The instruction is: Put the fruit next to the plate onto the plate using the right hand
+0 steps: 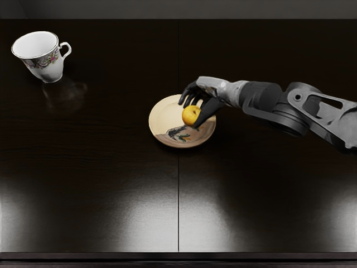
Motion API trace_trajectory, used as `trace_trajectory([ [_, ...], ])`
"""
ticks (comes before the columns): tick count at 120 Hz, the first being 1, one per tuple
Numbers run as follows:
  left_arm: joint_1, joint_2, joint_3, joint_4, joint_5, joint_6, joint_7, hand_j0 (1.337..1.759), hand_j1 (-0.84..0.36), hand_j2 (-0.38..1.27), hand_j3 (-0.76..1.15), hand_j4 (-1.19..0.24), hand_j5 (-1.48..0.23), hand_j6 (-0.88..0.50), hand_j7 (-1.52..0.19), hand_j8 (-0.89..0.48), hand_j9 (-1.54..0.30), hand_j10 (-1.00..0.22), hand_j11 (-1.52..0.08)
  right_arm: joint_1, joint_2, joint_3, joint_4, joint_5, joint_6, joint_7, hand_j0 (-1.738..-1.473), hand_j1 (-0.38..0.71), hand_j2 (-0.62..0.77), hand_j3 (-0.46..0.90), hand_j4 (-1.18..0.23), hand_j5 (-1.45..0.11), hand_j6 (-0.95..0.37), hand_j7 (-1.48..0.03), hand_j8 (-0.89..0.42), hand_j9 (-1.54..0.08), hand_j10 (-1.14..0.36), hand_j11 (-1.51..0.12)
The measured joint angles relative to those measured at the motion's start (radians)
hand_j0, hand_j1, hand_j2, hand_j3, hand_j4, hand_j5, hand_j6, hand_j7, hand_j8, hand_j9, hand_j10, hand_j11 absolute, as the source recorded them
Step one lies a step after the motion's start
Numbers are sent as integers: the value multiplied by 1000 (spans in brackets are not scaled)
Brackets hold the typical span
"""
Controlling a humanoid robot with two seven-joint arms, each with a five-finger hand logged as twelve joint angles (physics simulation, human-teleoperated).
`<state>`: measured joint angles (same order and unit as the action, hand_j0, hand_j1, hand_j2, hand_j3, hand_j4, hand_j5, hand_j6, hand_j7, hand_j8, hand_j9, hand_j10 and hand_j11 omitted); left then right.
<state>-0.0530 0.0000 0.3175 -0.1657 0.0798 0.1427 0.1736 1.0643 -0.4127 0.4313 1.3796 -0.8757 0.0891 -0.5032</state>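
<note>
Reaching in from the picture's right edge, the right arm (290,106) is stretched across the dark table (111,195), and the right hand (203,97) is held over the far right part of the plate (164,117). The hand is partly closed: the dark fingers (188,96) are curled down behind and above the fruit (191,115), only slightly fanned, while the thumb (209,111) is laid along the fruit's right side. The fruit is thus pinched between thumb and fingers, and nothing else is touched by the hand as far as can be seen.

The fruit is found within the plate's outline, right of its middle and close under the palm. Whether it is resting on the plate's surface or is held just clear of it cannot be told. It is yellow and nearly round, so no long axis can be made out, and no stem end is shown clearly enough for a direction to be given.

The plate is cream-coloured, with a painted motif (181,134) on its near rim, and it is placed near the middle of the table, right over a thin seam (178,195) that runs from front to back. A white cup (42,56) with a floral band is set at the far left corner, well apart from the plate, its handle turned to the right. Its faint reflection is cast on the glossy tabletop. Only the fruit is placed between the hand and the plate.
</note>
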Motion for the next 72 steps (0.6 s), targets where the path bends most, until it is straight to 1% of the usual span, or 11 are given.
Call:
trace_trajectory([
  [44, -1, 0, 0, 0, 0, 0, 0, 1658, 349, 0, 0, 0, 0, 0, 0, 0, 0, 0, 0, 9, 32, 0, -5, -2, -1, 0, -1658, 260, 196, 0, -575, -785, -523, -766, -418, -781, -602, -779],
  [62, -1, 0, 0, 0, 0, 0, 0, 1658, 349, 0, 0, 0, 0, 0, 0, 0, 0, 0, 0, 9, 38, 1, -11, -3, -4, 3, -1658, 224, 69, 0, -516, -691, -496, -681, -431, -688, -530, -688],
  [72, -1, 0, 0, 0, 0, 0, 0, 1658, 349, 0, 0, 0, 0, 0, 0, 0, 0, 0, 0, 9, 43, 1, -18, -3, -6, 4, -1658, 176, 22, 0, -463, -616, -450, -609, -407, -614, -472, -613],
])
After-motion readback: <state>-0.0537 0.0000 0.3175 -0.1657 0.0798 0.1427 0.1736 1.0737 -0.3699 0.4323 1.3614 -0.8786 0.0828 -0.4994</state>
